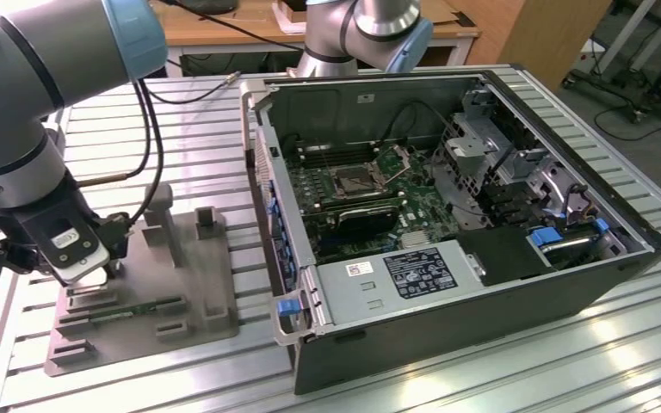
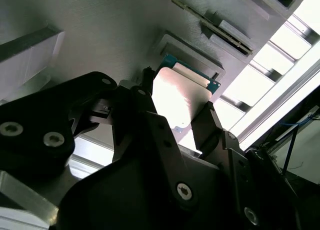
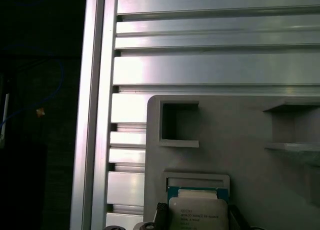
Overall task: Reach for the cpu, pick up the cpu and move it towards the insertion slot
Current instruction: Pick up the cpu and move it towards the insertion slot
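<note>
The end effector (image 1: 87, 258) hangs low over a grey fixture (image 1: 193, 275) at the exterior view's lower left. In the second wrist view its dark fingers (image 2: 207, 122) are narrowed against two edges of the cpu (image 2: 177, 92) and appear to grip it at its recess. The insertion slot (image 1: 360, 181), mid-frame inside the open computer case (image 1: 480, 284), is well apart, so the carry is not yet done.

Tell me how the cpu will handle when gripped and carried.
Probably stiff: the cpu is a thin flat square with a metal top on a green board. Likely slippery, since that top shines smooth and bright. Being flat, it should not roll, though a thin edge grip could let it tilt.
</note>
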You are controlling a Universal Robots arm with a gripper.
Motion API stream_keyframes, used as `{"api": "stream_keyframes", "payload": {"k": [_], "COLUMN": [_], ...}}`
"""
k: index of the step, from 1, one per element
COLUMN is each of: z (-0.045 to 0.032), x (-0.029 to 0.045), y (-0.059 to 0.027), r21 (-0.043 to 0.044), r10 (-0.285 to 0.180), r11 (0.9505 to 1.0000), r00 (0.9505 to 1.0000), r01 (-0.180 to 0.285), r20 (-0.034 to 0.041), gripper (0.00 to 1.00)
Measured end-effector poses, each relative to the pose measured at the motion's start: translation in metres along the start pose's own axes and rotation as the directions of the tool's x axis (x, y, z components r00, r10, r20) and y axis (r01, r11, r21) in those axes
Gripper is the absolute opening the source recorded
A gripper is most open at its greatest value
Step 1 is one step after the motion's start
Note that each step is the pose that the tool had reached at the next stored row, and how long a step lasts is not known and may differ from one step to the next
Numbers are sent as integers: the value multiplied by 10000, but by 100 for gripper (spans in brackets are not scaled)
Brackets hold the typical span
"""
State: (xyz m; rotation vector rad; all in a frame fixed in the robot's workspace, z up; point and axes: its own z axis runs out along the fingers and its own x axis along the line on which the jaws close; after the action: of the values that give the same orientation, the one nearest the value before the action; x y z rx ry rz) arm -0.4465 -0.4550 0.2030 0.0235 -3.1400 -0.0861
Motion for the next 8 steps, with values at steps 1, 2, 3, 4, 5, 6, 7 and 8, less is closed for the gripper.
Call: {"api": "stream_keyframes", "payload": {"k": [1,2,3,4,5,6,7,8], "z": [-3,-6,-9,-13,-16,-21,-24,-28], "x": [0,0,0,0,0,0,0,0], "y": [0,0,1,1,1,1,1,2], "r21": [0,-1,0,0,0,1,0,0], "r10": [0,0,1,0,0,1,0,0], "r11": [10000,10000,10000,10000,10000,10000,10000,10000], "r00": [10000,10000,10000,10000,10000,10000,10000,10000], "r01": [0,0,-1,0,0,-1,0,0], "r20": [0,1,1,0,0,-1,0,1], "gripper": [55,55,55,55,55,55,55,55]}}
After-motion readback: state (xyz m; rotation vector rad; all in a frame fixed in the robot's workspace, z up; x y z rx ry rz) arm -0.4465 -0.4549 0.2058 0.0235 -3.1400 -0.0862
